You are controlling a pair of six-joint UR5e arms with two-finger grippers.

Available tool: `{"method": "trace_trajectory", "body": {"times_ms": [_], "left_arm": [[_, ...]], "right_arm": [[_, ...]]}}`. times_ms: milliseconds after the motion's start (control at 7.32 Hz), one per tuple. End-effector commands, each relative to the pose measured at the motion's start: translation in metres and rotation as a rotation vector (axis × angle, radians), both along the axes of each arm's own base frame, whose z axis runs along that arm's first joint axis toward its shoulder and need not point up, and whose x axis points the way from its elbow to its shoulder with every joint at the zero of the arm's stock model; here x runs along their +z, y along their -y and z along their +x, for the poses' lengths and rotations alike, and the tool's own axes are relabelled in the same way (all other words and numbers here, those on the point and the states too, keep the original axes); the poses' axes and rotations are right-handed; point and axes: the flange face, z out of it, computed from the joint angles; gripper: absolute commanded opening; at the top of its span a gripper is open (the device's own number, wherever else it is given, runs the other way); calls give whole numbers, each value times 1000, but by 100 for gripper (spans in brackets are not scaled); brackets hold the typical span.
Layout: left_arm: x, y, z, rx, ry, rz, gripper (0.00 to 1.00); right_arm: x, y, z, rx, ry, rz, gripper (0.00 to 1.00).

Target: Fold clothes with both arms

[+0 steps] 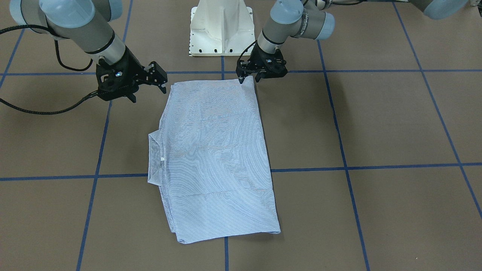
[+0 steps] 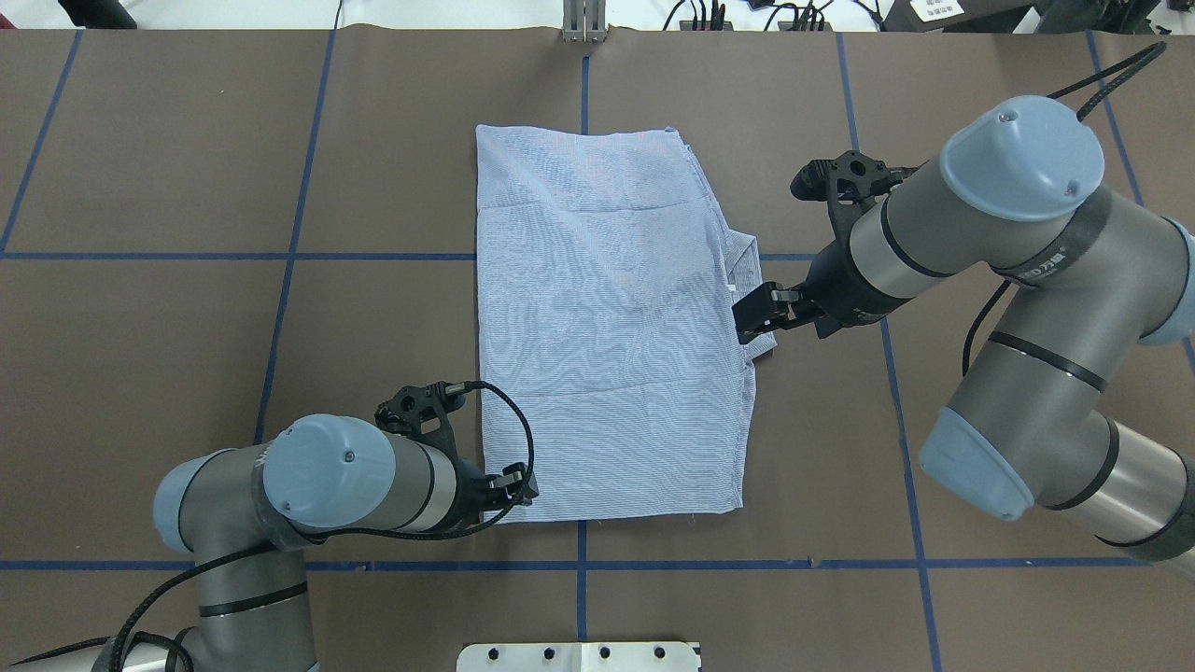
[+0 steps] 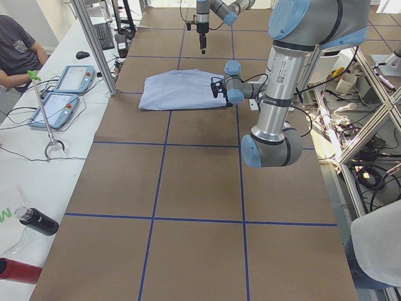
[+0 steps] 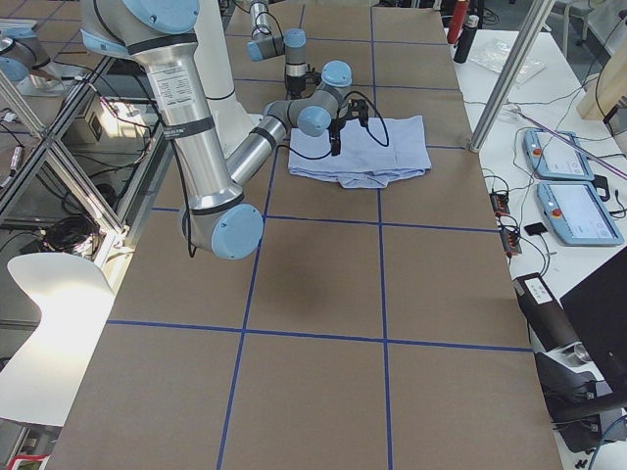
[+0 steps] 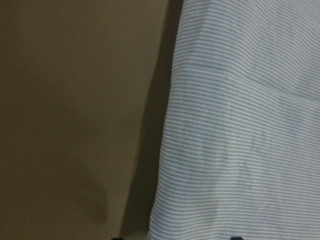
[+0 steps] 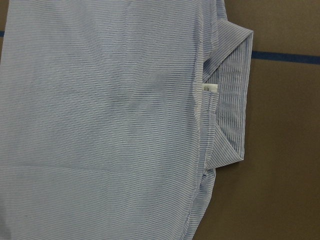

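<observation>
A brown, matte table (image 1: 376,120) marked into squares by blue tape lines (image 1: 344,158) carries the work. The right arm (image 2: 1008,215), a grey tube with pale blue caps, bends in from the side with its wrist level. The left arm (image 2: 355,476) lies low along the robot's edge and reaches inward.

The shirt (image 1: 218,158), thin blue-and-white striped cloth, lies flat mid-table, folded into a long rectangle with soft creases across it. Brown table surface shows on all its sides, widest to the left and right.

The left gripper (image 1: 249,79) points down at the shirt's corner nearest the robot, fingers parted astride the raised edge. The right gripper (image 1: 147,94) hangs spread wide, holding nothing, just off the collar side.

The collar (image 1: 153,158) juts from one long edge as a flattened flap. A small white label (image 6: 210,88) sits inside it.
</observation>
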Motion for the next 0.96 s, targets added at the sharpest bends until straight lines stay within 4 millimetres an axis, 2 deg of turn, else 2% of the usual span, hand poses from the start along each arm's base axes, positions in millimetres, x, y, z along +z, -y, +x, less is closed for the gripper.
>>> {"method": "trace_trajectory", "body": {"times_ms": [0, 137, 410, 547, 684, 820], "left_arm": [[-2, -9, 5, 18, -3, -1, 55], [-4, -9, 5, 18, -6, 0, 45], [-2, -8, 5, 16, -3, 1, 43], [-2, -5, 4, 11, -2, 0, 35], [-3, -3, 2, 6, -3, 1, 15], [-6, -1, 0, 3, -9, 2, 0]], "right_arm": [[-1, -1, 1, 0, 1, 0, 100], [-1, 0, 1, 1, 0, -1, 100], [-1, 0, 1, 1, 0, -1, 100], [-1, -1, 1, 0, 0, -1, 100], [-1, -1, 1, 0, 0, -2, 100], [-2, -1, 1, 14, 2, -20, 100]]}}
